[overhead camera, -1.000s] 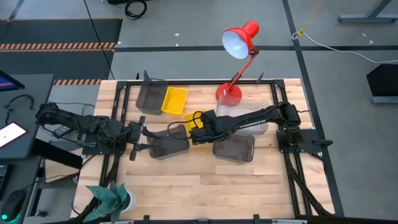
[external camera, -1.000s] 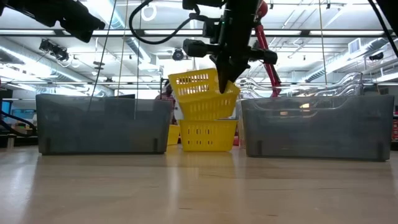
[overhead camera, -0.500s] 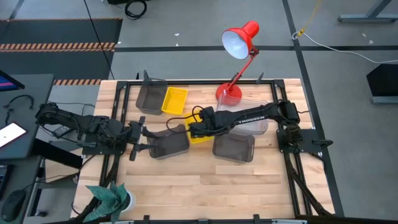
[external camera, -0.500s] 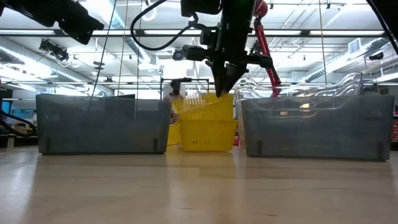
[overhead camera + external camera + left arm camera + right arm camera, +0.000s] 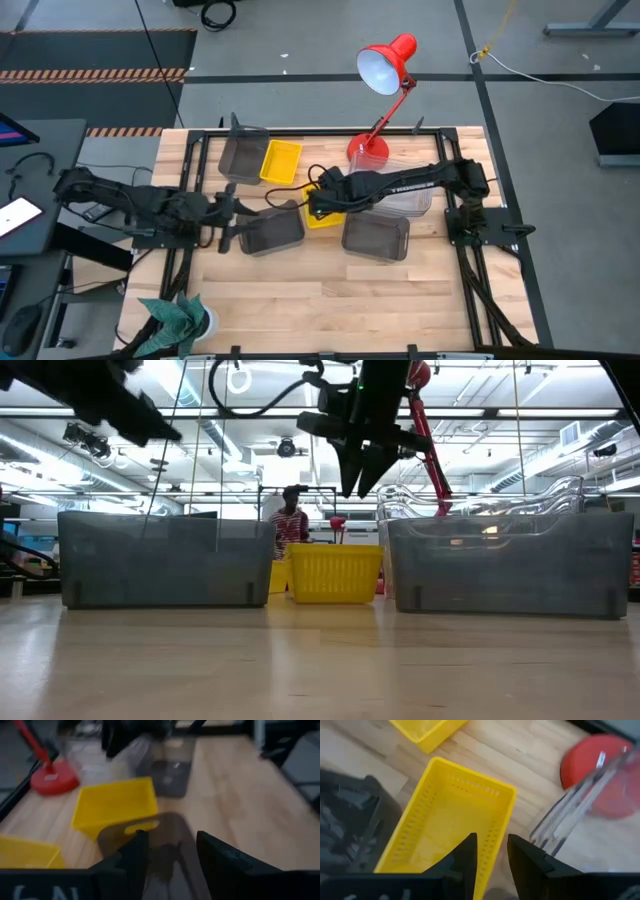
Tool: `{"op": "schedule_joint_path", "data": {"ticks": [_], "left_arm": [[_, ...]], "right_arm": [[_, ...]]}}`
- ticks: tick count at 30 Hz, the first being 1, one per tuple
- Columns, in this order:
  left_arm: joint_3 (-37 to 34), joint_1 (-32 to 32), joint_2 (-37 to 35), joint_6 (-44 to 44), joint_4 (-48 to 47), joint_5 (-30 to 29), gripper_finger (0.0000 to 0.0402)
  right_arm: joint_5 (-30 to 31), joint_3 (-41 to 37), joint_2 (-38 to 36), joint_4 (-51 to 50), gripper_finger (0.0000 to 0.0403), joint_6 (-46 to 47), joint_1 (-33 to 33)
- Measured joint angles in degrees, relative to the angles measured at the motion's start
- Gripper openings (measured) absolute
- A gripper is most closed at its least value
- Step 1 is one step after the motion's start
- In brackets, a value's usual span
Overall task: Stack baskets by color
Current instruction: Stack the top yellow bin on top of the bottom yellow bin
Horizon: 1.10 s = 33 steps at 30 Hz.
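The right gripper (image 5: 358, 488) hangs just above a small yellow basket (image 5: 322, 213) in the middle of the tabletop (image 5: 330, 290). Its fingers are apart and hold nothing. The basket sits flat between two dark-grey baskets, one (image 5: 165, 558) on one side and one (image 5: 510, 562) on the other. Another yellow basket (image 5: 281, 161) lies near the back, beside a third grey one (image 5: 241, 155). The clear baskets (image 5: 405, 185) are piled by the red lamp (image 5: 385, 65).

The left gripper (image 5: 167, 852) is well above the first grey basket, fingers apart.

If the right arm dips or swings low, a finger could catch the yellow rim and tip it. The left gripper could push the grey basket into it.
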Motion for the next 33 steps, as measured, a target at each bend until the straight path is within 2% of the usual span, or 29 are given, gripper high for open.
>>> {"op": "schedule_joint_path", "data": {"ticks": [10, 18, 24, 33], "left_arm": [[0.0, 8.74, 9.16, -0.62, -0.03, 0.14, 0.0171], [0.02, 17.55, 17.01, -0.12, 3.04, 0.14, 0.0171], [0.06, 21.92, 21.49, 1.11, 4.68, 2.44, 0.0171], [2.4, 26.03, 26.76, -0.15, 2.05, 6.43, 0.0171]], "right_arm": [[-2.0, -0.02, -1.96, 3.64, 0.0083, -17.63, -2.7], [-1.94, -0.04, -3.96, 10.49, 0.006, -33.47, -4.95], [2.52, -0.04, -5.8, 9.41, 0.0043, -38.02, -5.13], [3.13, -3.48, -12.37, 9.65, 0.0014, -40.85, -3.15]]}}
